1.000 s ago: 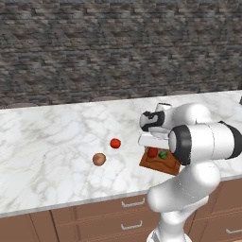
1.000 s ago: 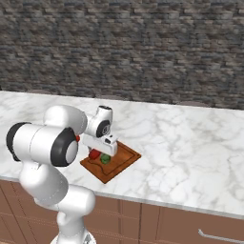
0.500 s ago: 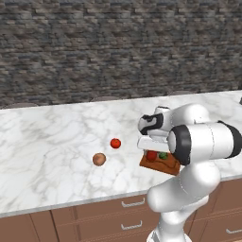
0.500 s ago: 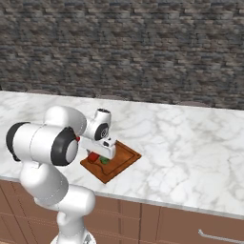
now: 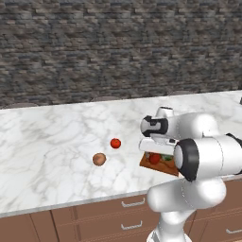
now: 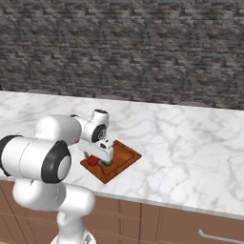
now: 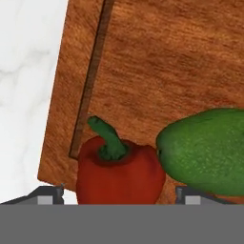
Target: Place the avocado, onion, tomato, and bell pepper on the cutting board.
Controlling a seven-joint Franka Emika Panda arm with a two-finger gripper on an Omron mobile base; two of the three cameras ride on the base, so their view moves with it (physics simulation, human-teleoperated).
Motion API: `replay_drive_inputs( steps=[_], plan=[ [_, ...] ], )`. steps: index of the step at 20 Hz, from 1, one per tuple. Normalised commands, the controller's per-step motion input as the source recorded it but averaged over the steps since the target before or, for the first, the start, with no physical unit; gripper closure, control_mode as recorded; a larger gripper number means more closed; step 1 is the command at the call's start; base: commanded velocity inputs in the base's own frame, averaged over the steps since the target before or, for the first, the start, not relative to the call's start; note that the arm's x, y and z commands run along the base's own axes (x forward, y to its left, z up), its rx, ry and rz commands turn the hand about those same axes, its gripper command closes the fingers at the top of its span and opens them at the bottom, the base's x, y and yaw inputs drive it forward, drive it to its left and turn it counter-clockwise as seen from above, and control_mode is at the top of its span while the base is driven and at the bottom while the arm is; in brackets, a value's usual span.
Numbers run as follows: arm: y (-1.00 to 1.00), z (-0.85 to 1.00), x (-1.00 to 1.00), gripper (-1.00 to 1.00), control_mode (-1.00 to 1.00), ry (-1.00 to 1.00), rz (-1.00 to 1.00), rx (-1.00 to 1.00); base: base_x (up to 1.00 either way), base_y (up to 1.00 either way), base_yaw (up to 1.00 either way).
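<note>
On the table (image 5: pixel 47 142), one onion (image 5: pixel 99 159) and one tomato (image 5: pixel 115 143) lie left of the cutting board (image 6: pixel 125 155). There, one bell pepper (image 7: pixel 119 171) and one avocado (image 7: pixel 205 150) rest; the gripper (image 7: pixel 119 193), jaws spread, has lowered slightly. Two remain.

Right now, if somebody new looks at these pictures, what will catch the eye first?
Probably the red bell pepper and the avocado, lying side by side on the cutting board just ahead of the gripper. Next, the tomato and the onion, out on the marble counter left of the board.
</note>
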Motion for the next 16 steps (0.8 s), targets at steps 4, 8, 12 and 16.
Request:
replay_drive_inputs(
  steps=[4,8,12,16],
  plan=[
    [0.00,0.24,-0.16,-1.00,-1.00,-0.04,-0.02,-0.01,0.00,0.00,0.00],
    [0.00,0.53,0.00,-1.00,-1.00,-0.06,0.00,-0.02,0.00,0.00,0.00],
    [0.00,0.97,0.00,-1.00,-1.00,-0.01,0.00,0.00,0.00,0.00,0.00],
    [0.19,1.00,0.00,-1.00,-1.00,0.00,0.00,0.00,0.00,0.00,0.00]
  ],
)
